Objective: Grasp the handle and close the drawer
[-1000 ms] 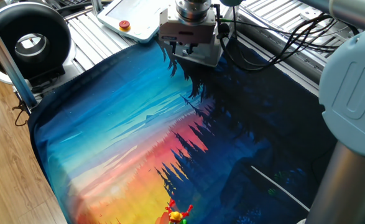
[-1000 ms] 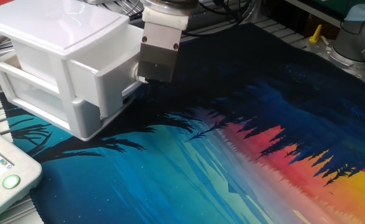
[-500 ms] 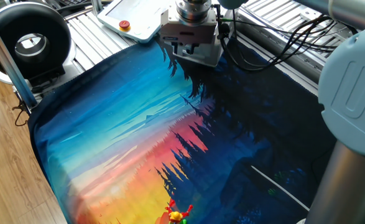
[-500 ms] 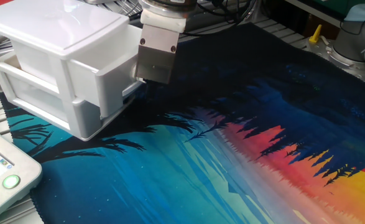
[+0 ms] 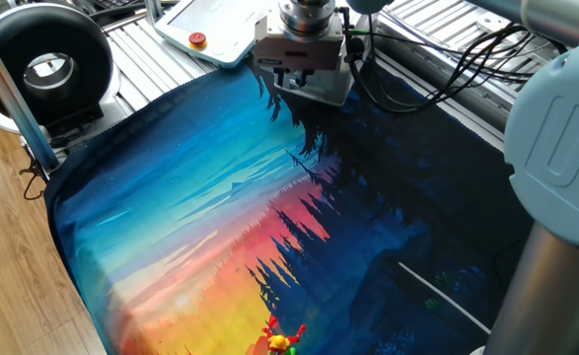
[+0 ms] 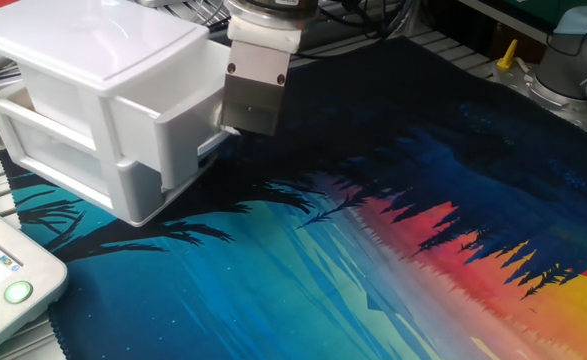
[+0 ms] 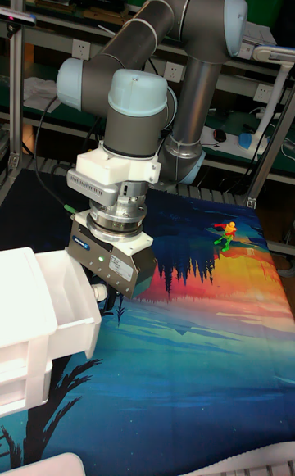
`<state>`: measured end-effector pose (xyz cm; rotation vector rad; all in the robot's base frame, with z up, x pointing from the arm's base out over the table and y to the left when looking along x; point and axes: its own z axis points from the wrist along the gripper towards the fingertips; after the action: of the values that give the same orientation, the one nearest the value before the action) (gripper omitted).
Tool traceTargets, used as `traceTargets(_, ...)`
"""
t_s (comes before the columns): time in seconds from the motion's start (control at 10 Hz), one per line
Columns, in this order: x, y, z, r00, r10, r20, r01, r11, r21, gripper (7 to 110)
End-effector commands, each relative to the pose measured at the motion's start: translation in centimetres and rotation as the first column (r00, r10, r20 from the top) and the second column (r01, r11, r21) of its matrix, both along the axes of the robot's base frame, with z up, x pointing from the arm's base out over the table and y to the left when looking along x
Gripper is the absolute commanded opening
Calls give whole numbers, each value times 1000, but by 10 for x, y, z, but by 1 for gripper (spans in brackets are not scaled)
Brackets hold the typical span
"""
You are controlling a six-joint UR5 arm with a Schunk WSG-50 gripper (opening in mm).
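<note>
We have the claw [image 6: 231, 128] right at the drawer [image 6: 178, 130] front. The drawer sits partly pulled out. We can't tell if the claw's fingers grip the handle.

One fixed view: high, beside arm, looking down. Other: low, near, opposite side. Tall view: frontal, facing arm. All share tool [image 6: 251, 88] and painted mat [image 5: 220, 217].
</note>
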<state>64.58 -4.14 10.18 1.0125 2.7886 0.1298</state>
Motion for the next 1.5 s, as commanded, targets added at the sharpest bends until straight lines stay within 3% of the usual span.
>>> traceTargets(0.0,0,4,1,1000,-6,-2,6,1000,23,7)
traceTargets(0.4,6,7,3,1000,-7,22,6,999,35,7)
traceTargets(0.5,4,1,2,1000,-7,18,6,1000,11,7)
traceTargets(0.7,2,-21,2,999,32,6,-31,996,-86,7)
traceTargets(0.9,0,-31,2,999,51,-6,-51,990,-131,7)
traceTargets(1.1,3,-52,6,992,127,-14,-127,965,-229,7)
traceTargets(1.4,13,-60,10,978,209,1,-200,937,-285,7)
